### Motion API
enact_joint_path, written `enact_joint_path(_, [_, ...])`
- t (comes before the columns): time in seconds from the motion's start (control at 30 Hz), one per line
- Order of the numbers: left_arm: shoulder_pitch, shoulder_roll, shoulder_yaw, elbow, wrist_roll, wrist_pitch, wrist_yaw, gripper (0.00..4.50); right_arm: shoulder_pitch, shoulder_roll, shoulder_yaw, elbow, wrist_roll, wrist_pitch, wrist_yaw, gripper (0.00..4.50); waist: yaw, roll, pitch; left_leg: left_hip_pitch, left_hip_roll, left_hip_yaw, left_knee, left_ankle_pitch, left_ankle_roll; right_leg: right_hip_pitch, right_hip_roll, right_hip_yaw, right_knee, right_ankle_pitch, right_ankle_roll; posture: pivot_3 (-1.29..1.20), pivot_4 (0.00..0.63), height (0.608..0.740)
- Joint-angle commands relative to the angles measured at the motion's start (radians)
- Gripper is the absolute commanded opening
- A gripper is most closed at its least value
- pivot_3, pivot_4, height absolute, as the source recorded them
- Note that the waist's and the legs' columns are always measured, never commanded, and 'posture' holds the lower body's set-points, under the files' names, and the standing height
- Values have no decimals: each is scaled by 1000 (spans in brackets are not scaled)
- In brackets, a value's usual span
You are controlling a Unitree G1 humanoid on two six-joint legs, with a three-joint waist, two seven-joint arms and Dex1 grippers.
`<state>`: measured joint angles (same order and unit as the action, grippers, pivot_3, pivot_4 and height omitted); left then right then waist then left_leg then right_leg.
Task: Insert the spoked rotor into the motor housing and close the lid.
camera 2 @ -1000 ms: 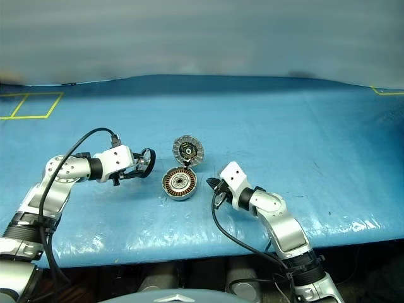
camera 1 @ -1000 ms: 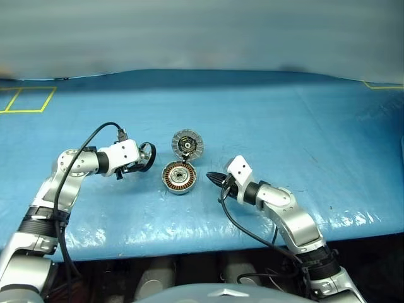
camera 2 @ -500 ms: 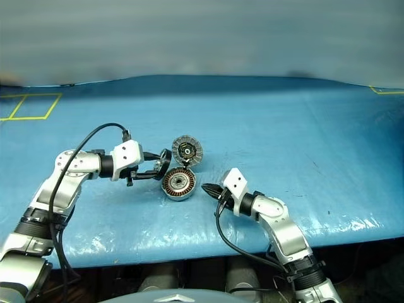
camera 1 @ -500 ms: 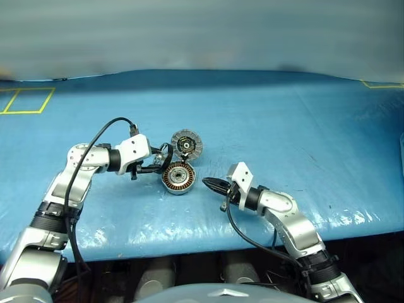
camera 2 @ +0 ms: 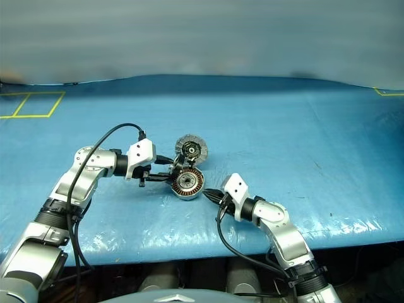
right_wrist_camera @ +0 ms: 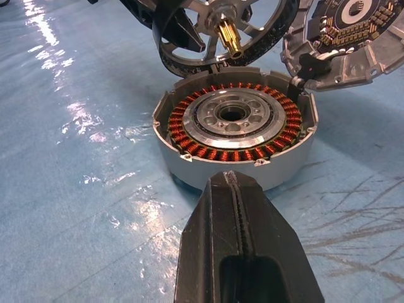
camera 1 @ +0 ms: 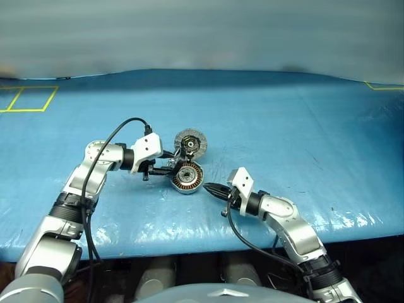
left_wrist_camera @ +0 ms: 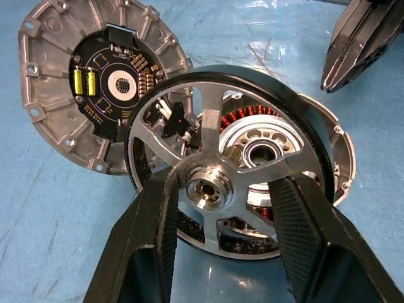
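My left gripper (left_wrist_camera: 221, 189) is shut on the spoked rotor (left_wrist_camera: 209, 120), one finger on each side of its hub. It holds the rotor tilted just above the far-left rim of the motor housing (right_wrist_camera: 233, 120). The housing is a silver cup with copper windings, resting open on the blue table (camera 1: 303, 126). The lid (camera 1: 190, 143) stands propped up at the housing's far edge, its dark centre and ribs facing me. My right gripper (camera 1: 211, 188) is shut on nothing. It lies low on the table, with its tip a short way right of the housing and pointing at it.
The blue plastic sheet covers the whole table. Yellow tape squares (camera 1: 28, 99) mark its far left corner, and another yellow line (camera 1: 384, 86) sits at the far right. The table's near edge runs just under my arms. Black cables (camera 1: 117, 136) loop off both wrists.
My left gripper has carried the rotor rightward, from beside the housing to over its rim, and has turned. The right gripper has sunk slightly and drawn back a little.
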<state>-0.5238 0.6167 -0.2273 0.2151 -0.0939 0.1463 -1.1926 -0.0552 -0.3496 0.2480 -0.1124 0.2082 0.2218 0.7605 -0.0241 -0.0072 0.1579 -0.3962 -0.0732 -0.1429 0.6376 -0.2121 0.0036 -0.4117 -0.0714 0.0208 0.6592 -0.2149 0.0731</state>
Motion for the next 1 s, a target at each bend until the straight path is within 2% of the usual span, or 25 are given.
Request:
enact_joint_path(0.03, [-28,11,6,-17,-9,-4,-20,1814,1,-3,-16,-27,5,-19,-4,0,0,0,0,0,0,0,0,0,0,0,0,0,0,0,0,0,150,740])
enact_joint_path(0.53, [-78,24,6,-61,-47,76,-109,1814,0,1,-10,-19,-1,-16,-13,0,-1,0,0,0,0,0,-1,0,0,0,0,0,0,0,0,0,150,740])
enact_joint_path(1.0, [-99,12,-64,2,35,21,-82,1814,0,2,-7,-17,-7,-23,-24,0,-3,0,0,0,0,0,-1,0,0,0,0,0,0,0,0,0,150,740])
